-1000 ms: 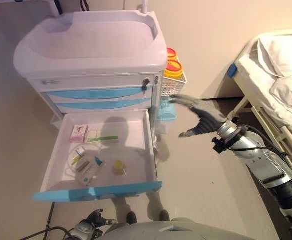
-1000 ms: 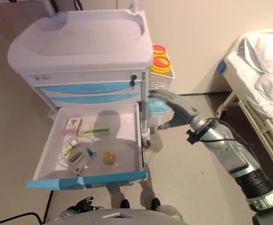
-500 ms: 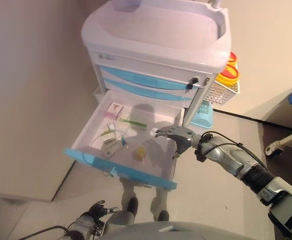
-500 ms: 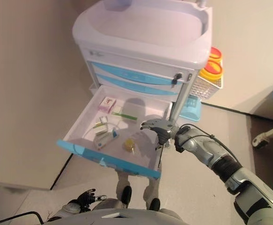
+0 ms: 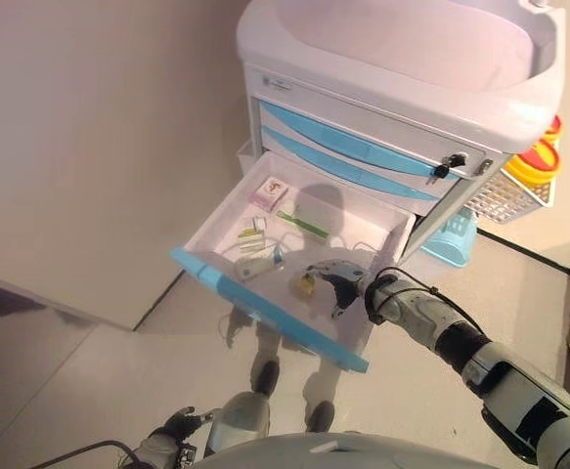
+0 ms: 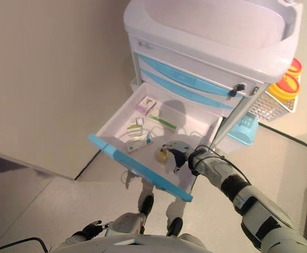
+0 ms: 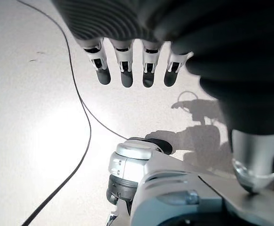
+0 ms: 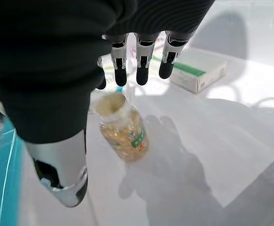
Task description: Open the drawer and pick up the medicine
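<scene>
With the cart [image 5: 412, 59] drawer [image 5: 265, 293] pulled out, the right robot hand [image 6: 175, 153] hovers inside, fingers relaxed, holding nothing. The medicine bottle [image 8: 122, 129] lies on the drawer floor beneath: probably light, rigid, slick; grasp across its body.

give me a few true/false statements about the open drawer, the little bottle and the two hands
1. The bottom drawer with the light blue front is pulled open. True.
2. The right hand is already shut round the small yellowish bottle. False: its fingers are straight above the bottle, which lies loose on the drawer floor.
3. A white box with a green stripe lies in the drawer beyond the bottle. True.
4. The left hand is holding the drawer front. False: it hangs low over the floor, fingers straight, holding nothing.
5. The two upper blue-fronted drawers are open as well. False: both are closed.
</scene>
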You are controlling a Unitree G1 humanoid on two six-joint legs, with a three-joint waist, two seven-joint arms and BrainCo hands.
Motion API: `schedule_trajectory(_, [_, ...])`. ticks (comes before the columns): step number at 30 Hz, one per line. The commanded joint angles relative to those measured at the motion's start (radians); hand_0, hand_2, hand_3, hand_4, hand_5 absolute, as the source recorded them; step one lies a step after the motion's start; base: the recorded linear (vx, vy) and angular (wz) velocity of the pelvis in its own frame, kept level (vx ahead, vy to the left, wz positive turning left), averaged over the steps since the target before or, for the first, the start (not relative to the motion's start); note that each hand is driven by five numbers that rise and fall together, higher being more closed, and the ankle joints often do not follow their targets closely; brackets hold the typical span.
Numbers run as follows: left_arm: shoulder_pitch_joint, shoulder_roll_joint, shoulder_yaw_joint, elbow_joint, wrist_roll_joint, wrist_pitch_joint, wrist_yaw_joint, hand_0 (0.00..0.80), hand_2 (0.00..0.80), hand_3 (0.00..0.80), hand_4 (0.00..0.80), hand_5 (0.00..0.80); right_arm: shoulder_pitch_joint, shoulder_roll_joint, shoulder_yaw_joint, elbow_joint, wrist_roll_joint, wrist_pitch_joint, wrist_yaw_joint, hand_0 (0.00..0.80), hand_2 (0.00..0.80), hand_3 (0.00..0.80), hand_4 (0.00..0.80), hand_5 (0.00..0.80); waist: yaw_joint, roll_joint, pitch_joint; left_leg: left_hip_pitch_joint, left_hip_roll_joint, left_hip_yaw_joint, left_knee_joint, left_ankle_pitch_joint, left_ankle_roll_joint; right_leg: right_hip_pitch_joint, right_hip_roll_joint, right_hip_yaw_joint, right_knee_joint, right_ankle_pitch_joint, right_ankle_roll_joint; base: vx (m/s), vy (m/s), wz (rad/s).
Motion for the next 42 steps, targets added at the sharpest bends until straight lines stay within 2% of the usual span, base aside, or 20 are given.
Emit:
schedule_trajectory(1, [-0.019, -0.001, -0.031, 0.043, 0.002, -0.029, 0.006, 0.0, 0.0, 0.0, 0.0, 0.0, -0.063, 0.052, 0.011, -0.011, -0.026, 0.031, -0.107, 0.0, 0.0, 0.0, 0.0, 0.0, 0.018, -0.037, 0.0, -0.003, -0.03, 0.021, 0.037, -0.12, -0.001, -0.028, -0.046, 0.022, 0.063, -0.02, 0.045, -0.008, -0.002, 0.03])
schedule_trajectory(7, [-0.039, -0.009, -0.066, 0.03, -0.009, -0.049, 0.01, 0.0, 0.0, 0.0, 0.0, 0.0, -0.105, 0.107, 0.013, 0.088, -0.041, 0.08, -0.172, 0.0, 0.0, 0.0, 0.0, 0.0, 0.028, -0.029, 0.01, -0.013, -0.033, 0.011, 0.038, -0.116, 0.002, -0.035, -0.048, 0.021, 0.064, -0.018, 0.045, 0.0, 0.0, 0.0])
schedule_trajectory(12, [-0.042, -0.008, -0.082, 0.029, -0.013, -0.05, 0.014, 0.0, 0.0, 0.0, 0.0, 0.0, -0.123, 0.124, 0.005, 0.142, -0.034, 0.088, -0.223, 0.0, 0.0, 0.0, 0.0, 0.0, 0.036, -0.024, 0.012, -0.016, -0.036, 0.005, 0.037, -0.114, 0.003, -0.035, -0.05, 0.017, 0.063, -0.015, 0.047, 0.005, 0.004, 0.02])
schedule_trajectory(42, [-0.053, 0.015, -0.098, 0.037, -0.008, -0.066, 0.003, 0.0, 0.0, 0.0, 0.0, 0.0, -0.175, 0.177, 0.025, 0.278, -0.033, 0.121, -0.21, 0.0, 0.0, 0.0, 0.0, 0.0, 0.067, -0.016, 0.033, -0.028, -0.052, -0.026, 0.018, -0.105, 0.014, -0.051, -0.06, -0.005, 0.066, -0.012, 0.053, 0.006, 0.003, 0.03])
